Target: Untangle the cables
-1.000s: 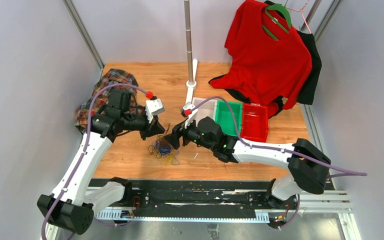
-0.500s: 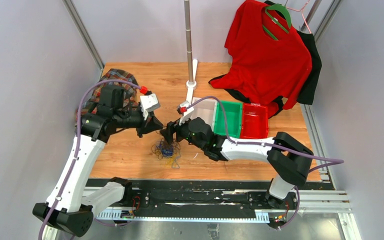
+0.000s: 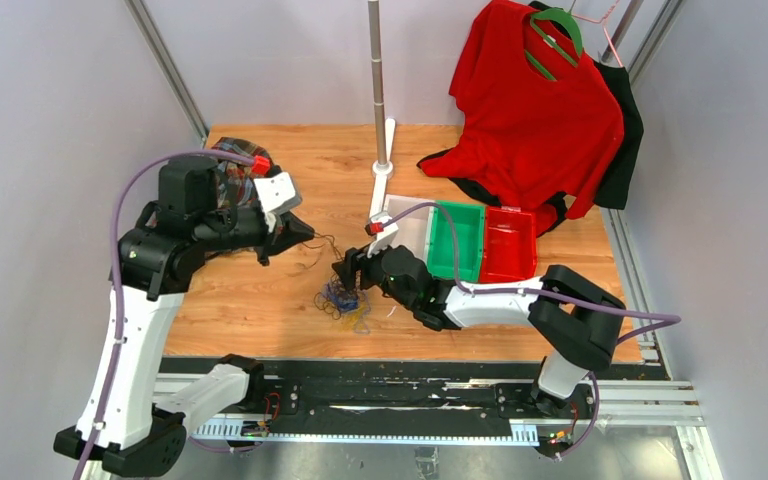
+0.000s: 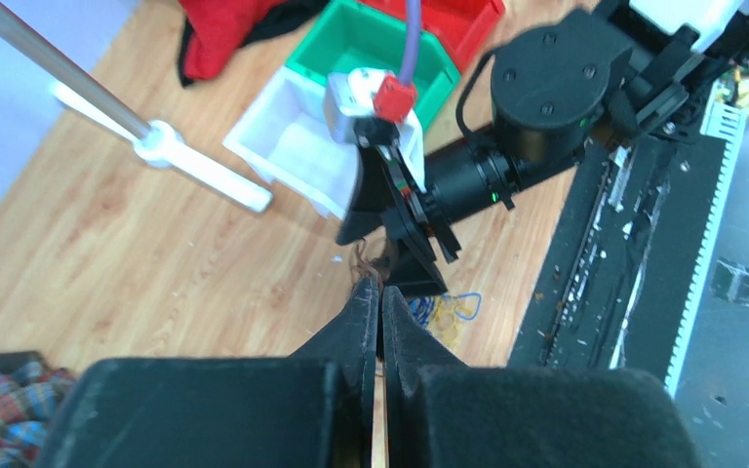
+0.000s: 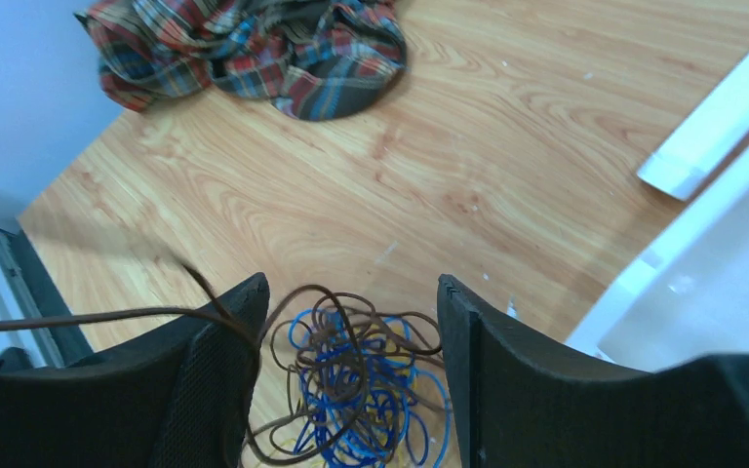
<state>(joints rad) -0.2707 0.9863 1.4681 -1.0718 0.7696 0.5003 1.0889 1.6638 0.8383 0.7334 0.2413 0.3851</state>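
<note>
Risking a dragged or tighter-knotted wad of cables (image 3: 343,300) on the table (image 3: 260,310) if tugged harder by left gripper (image 4: 378,292), clenched on a brown strand (image 5: 78,317) leading left from the wad. Spread wide astride the wad, not yet pinning: right gripper (image 5: 346,361). Behind the wad, white bin (image 4: 293,146) and pole stand (image 3: 379,90); far left of it, plaid cloth (image 5: 254,49). Nothing blocking.

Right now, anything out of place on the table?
Plaid cloth lies crumpled at the far-left corner of the table; red shirt hangs askew, hem dragging on the wood. The cables are a tangle, as expected.
</note>
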